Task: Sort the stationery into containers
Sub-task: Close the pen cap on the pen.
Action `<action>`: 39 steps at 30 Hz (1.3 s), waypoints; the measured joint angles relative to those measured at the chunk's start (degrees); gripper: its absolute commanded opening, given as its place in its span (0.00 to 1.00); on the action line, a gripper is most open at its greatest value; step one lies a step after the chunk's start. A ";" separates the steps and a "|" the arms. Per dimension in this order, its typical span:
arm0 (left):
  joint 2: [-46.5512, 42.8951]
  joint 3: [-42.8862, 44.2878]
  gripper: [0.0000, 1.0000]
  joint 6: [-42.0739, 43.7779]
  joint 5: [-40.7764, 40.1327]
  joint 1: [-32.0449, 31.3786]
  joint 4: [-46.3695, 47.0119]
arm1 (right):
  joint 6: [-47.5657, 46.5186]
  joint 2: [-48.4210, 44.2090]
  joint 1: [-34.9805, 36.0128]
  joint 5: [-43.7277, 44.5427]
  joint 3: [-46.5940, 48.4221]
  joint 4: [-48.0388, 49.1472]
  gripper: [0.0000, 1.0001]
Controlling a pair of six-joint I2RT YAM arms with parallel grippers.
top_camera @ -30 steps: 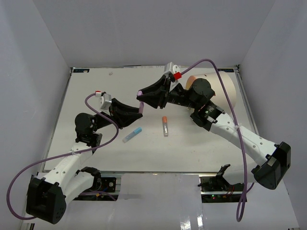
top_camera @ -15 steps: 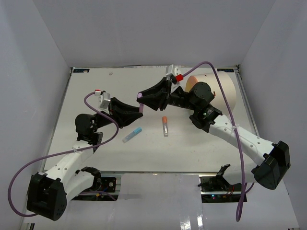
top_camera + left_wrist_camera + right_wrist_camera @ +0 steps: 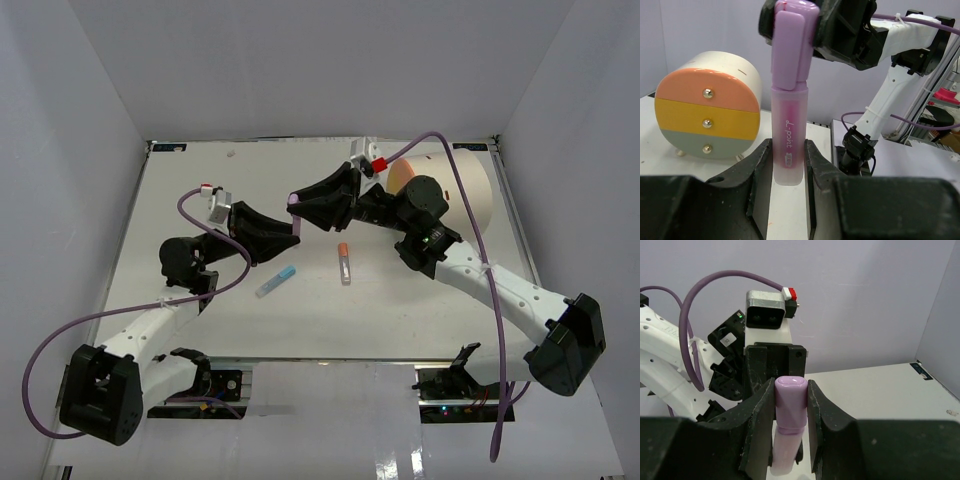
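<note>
A purple highlighter [image 3: 294, 214] is held in the air between both grippers, above the table's middle. My left gripper [image 3: 788, 167] is shut on its clear pink-tinted body [image 3: 788, 150]. My right gripper [image 3: 790, 402] is shut on its purple cap [image 3: 790, 400], which still sits on the body; the cap also shows in the left wrist view [image 3: 791, 50]. A blue pen [image 3: 275, 281] and a clear pen with an orange cap [image 3: 344, 262] lie on the table below. The cream-white drum [image 3: 462, 190] lies on its side at the back right, its banded face and brass knobs [image 3: 707, 120] towards the arms.
The right arm's forearm [image 3: 490, 285] crosses the table in front of the drum. Purple cables loop over both arms. White walls stand close on the left, back and right. The left wrist camera housing [image 3: 766, 315] faces the right wrist closely.
Both grippers keep their hold on the highlighter. The left arm has shifted slightly up and back; the highlighter has barely moved.
</note>
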 measured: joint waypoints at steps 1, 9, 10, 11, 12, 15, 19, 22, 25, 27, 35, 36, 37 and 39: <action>0.20 0.00 0.00 -0.39 0.37 0.00 0.44 | -0.02 -0.02 -0.15 0.00 -0.28 0.33 0.11; 0.42 0.00 0.00 -3.02 1.31 0.00 1.44 | 1.51 0.00 -2.05 -2.43 -1.86 2.95 0.12; 0.42 0.00 0.00 -3.37 1.29 0.00 1.53 | 1.81 0.00 -2.12 -2.78 -2.05 3.56 0.12; 0.42 0.00 0.00 -3.58 1.36 0.00 1.66 | 2.16 0.00 -2.16 -2.97 -2.21 4.04 0.12; 0.42 0.00 0.00 -3.80 1.36 0.00 1.92 | 2.56 0.02 -2.21 -3.28 -2.21 4.39 0.12; 0.50 0.00 0.00 -4.07 1.36 0.00 2.75 | 3.48 0.24 -2.43 -4.33 -2.21 5.51 0.13; 1.44 0.02 0.00 -4.02 1.55 0.00 3.61 | 5.57 1.29 -2.56 -5.49 -2.19 6.78 0.15; 2.47 0.35 0.00 -4.02 1.73 0.00 4.00 | 6.93 1.92 -2.95 -5.79 -2.19 7.23 0.16; 3.32 0.55 0.00 -4.26 1.68 -0.02 5.42 | 7.76 2.12 -3.15 -6.10 -2.23 8.11 0.16; 3.78 0.90 0.00 -4.50 1.73 -0.07 6.27 | 8.37 2.21 -3.19 -6.19 -2.25 8.83 0.16; 4.37 2.03 0.00 -4.42 2.58 -0.11 6.51 | 8.66 2.16 -3.21 -5.57 -2.25 8.63 0.15; 4.57 2.21 0.00 -4.37 2.75 -0.11 6.45 | 8.59 2.08 -3.21 -5.38 -2.25 8.33 0.15; 4.85 2.38 0.00 -4.26 2.84 -0.11 6.38 | 8.48 1.97 -3.21 -5.22 -2.25 7.96 0.15; 5.27 2.78 0.00 -3.85 3.23 -0.11 5.86 | 7.87 1.77 -3.23 -4.79 -2.23 6.60 0.14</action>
